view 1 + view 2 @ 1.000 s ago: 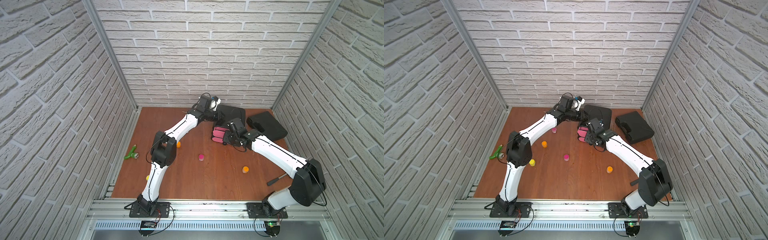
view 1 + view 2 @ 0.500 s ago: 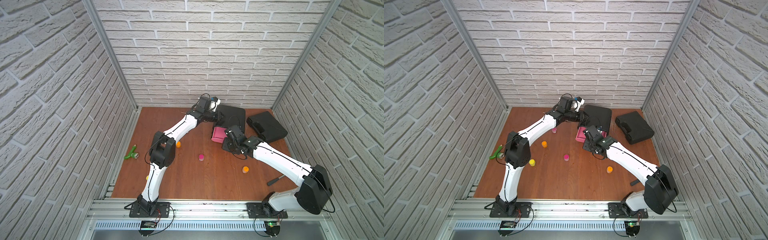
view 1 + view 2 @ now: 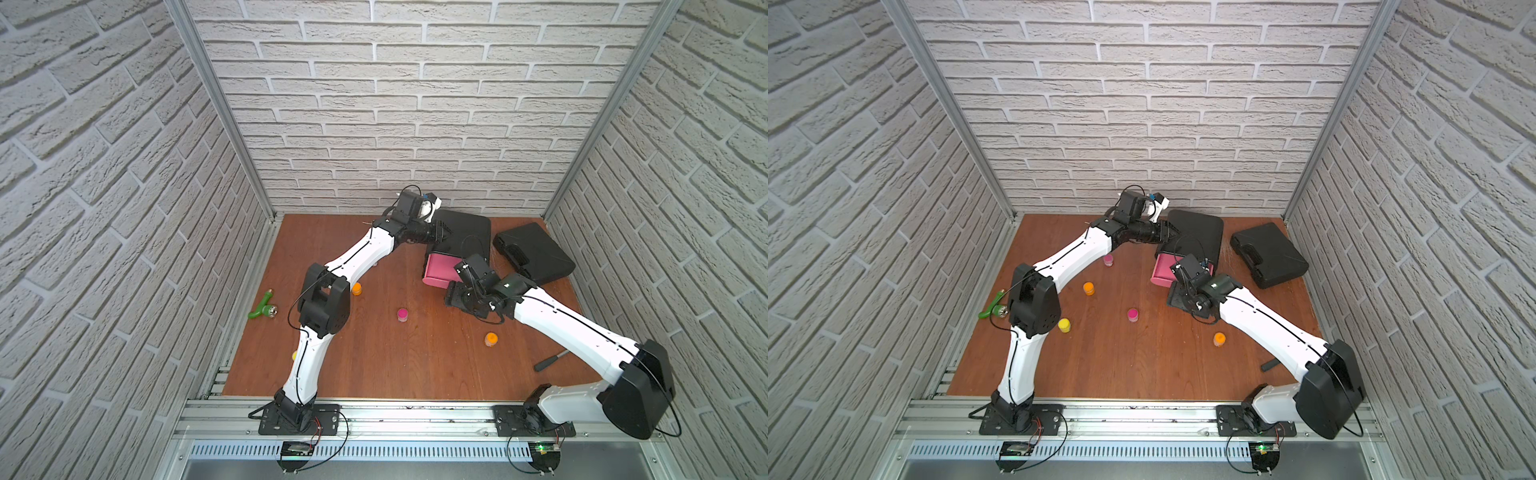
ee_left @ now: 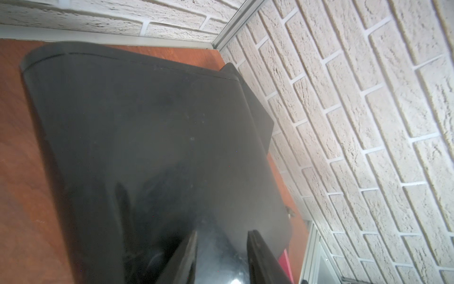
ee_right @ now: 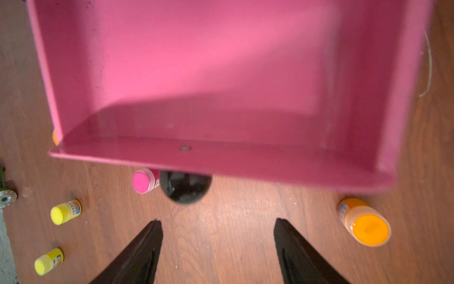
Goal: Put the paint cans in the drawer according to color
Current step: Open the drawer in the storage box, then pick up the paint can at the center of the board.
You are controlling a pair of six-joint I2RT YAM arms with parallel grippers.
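A pink drawer (image 5: pixel 196 73) of the black cabinet (image 3: pixel 461 232), upper centre of a top view, stands pulled out and empty. No paint cans (image 3: pixel 1133 315) are stowed, so all sorting is left. The right gripper (image 5: pixel 217 221) gapes wide, empty, facing the knob (image 5: pixel 185 188). The left gripper (image 4: pixel 223 232), slightly parted, holds nothing, against the cabinet. Only the right wrist view shows both yellow cans (image 5: pixel 65 211).

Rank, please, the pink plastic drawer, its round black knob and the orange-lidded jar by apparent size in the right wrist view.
1. pink plastic drawer
2. orange-lidded jar and round black knob: alike, the knob partly hidden.
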